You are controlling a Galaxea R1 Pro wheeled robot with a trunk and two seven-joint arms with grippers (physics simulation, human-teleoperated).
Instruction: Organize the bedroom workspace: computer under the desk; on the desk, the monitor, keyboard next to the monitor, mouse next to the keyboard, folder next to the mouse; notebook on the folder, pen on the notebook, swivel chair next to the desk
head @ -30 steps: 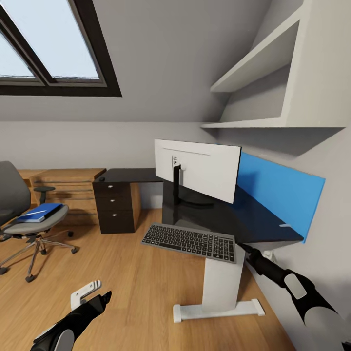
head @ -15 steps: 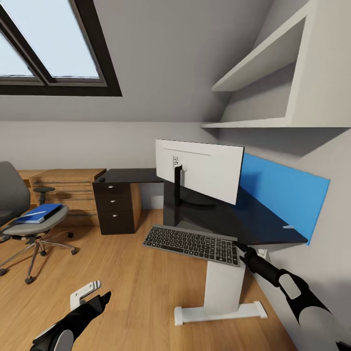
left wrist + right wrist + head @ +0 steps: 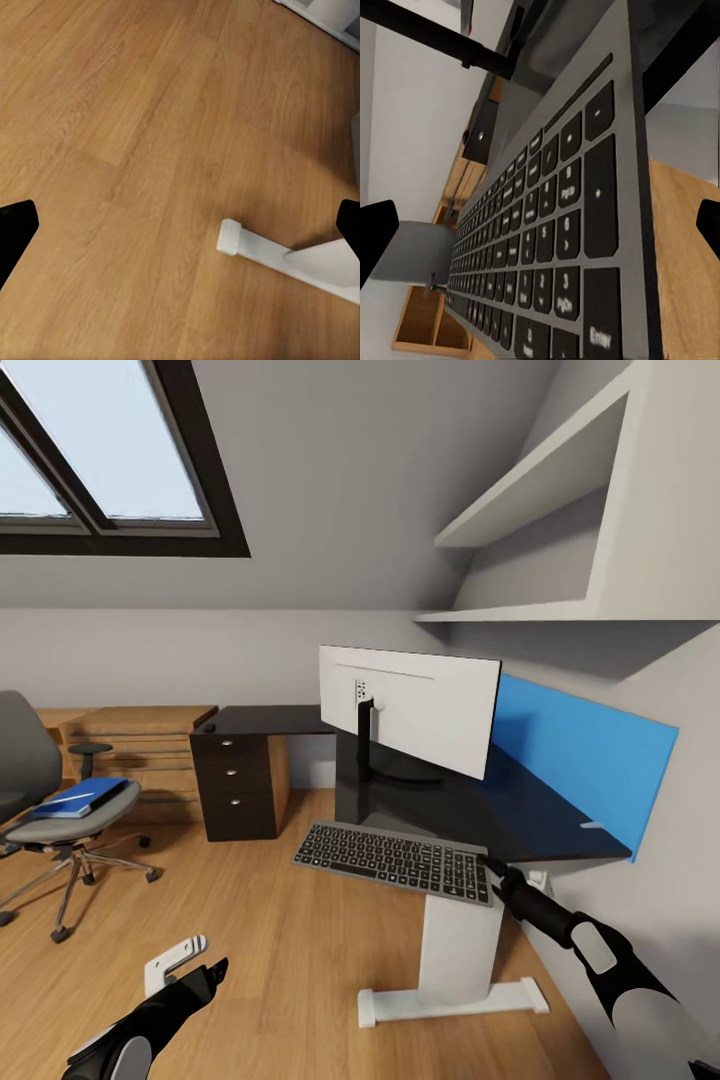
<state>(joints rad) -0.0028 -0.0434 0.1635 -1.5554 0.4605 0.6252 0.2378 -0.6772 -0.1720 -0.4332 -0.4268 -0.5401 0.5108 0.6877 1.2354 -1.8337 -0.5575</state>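
Note:
The black-topped desk (image 3: 560,825) carries the white-backed monitor (image 3: 410,710). The grey keyboard (image 3: 395,857) overhangs the desk's front edge above the white pedestal. My right gripper (image 3: 492,867) is at the keyboard's right end, open; in the right wrist view the keyboard (image 3: 555,225) lies close ahead between wide-apart fingertips (image 3: 376,232). The swivel chair (image 3: 60,820) stands at the left with the blue folder (image 3: 85,798) on its seat and a slim white pen (image 3: 72,796) on top. My left gripper (image 3: 212,972) hangs open low over the floor.
A dark three-drawer unit (image 3: 240,785) holds up the desk's far wing, beside a low light-wood cabinet (image 3: 140,745). White wall shelves (image 3: 530,560) jut out above the desk. The desk's white foot (image 3: 285,259) lies on the wood floor near my left gripper (image 3: 180,225).
The view has shifted slightly. My right gripper has crept closer to the keyboard's right end. The left arm has stayed still.

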